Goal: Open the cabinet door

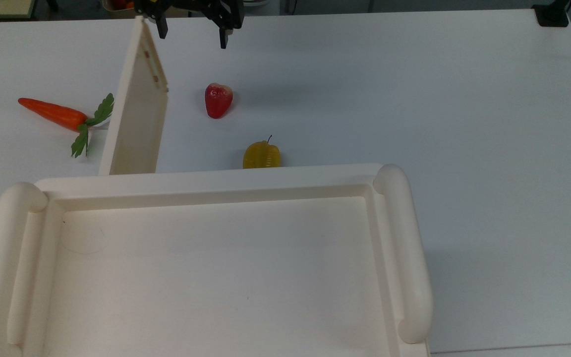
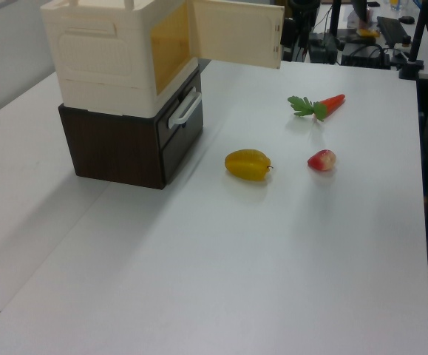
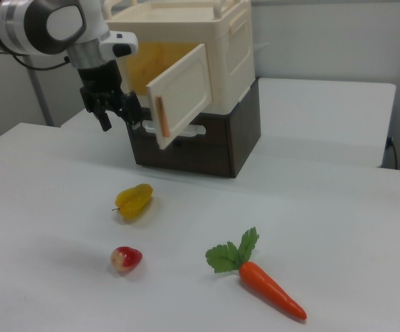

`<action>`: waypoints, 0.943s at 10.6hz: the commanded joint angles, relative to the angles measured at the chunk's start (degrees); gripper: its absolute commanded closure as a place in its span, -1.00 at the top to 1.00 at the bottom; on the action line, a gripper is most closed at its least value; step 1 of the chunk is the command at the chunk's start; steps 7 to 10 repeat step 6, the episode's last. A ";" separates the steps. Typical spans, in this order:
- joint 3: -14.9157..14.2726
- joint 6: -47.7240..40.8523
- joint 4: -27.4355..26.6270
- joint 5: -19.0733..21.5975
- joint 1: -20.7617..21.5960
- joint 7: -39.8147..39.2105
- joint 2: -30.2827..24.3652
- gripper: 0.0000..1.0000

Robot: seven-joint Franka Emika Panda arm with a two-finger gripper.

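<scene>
Hanging just beyond the free edge of the cabinet door [image 1: 137, 106], the pincer [image 1: 191, 35] has its two fingers spread wide and holds nothing. In the right view, the pincer [image 3: 115, 114] is near the door [image 3: 180, 95], on the right view's left of it, not touching it. The door stands swung out from the cream cabinet [image 3: 193, 52], hinged at one front corner, with small brownish dots along its free edge. The cabinet sits on a dark brown drawer box [image 3: 206, 142] on the white counter [image 1: 414, 99]. Near the door on the counter lie a strawberry [image 1: 217, 100], a yellow fruit [image 1: 261, 155] and a carrot [image 1: 57, 114].
</scene>
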 commanded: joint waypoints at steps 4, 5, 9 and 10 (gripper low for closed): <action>-3.99 -1.25 -1.64 -0.27 0.10 0.20 -1.80 1.00; -4.08 -1.43 -1.73 -0.18 0.10 0.11 -1.89 1.00; -4.08 -1.43 -1.73 -0.18 0.18 0.02 -1.80 1.00; -4.08 -1.43 -1.73 -0.18 0.18 0.02 -1.80 1.00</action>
